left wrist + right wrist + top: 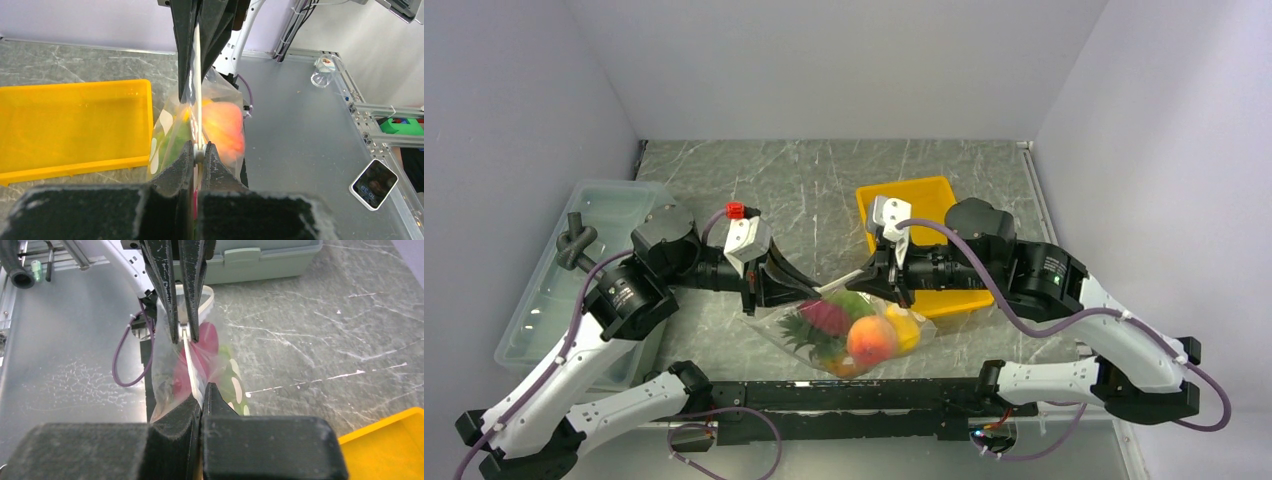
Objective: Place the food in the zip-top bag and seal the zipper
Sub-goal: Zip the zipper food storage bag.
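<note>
From the top camera, my left gripper [810, 291] and my right gripper [852, 283] meet nose to nose just above the zip-top bag [772, 326]. The bag hangs above the table [824, 180] between my bases and the yellow tray [924, 192]. Through the clear plastic I make out the pineapple [807, 330], the peach-coloured fruit [871, 340], the dark red piece [824, 315] and a green piece [852, 300]. All the food I can see sits inside, so I judge the loading done and the sealing to be the step in hand.

From my left wrist, my fingers are closed tight on the zipper [197, 100]. This whitish strip runs edge-on and taut from my tips up to the right gripper, which is clamped on the same strip further along. The peach-coloured fruit glows through the bag wall just to the right of it. Whether the two tracks are pressed home along that span I cannot tell.

From my right wrist the picture is reversed. My own fingers pinch the strip at the bottom and the left gripper's tips bite it at the top. The bag bulges around the strip, with the dark red piece showing through. The translucent bin [260, 260] stands well beyond.

Next, I think, one gripper must anchor its end while the other slides along the strip with a firm pinch. The slide should run level and straight, so the tracks mate and the film neither bunches nor slips out
</note>
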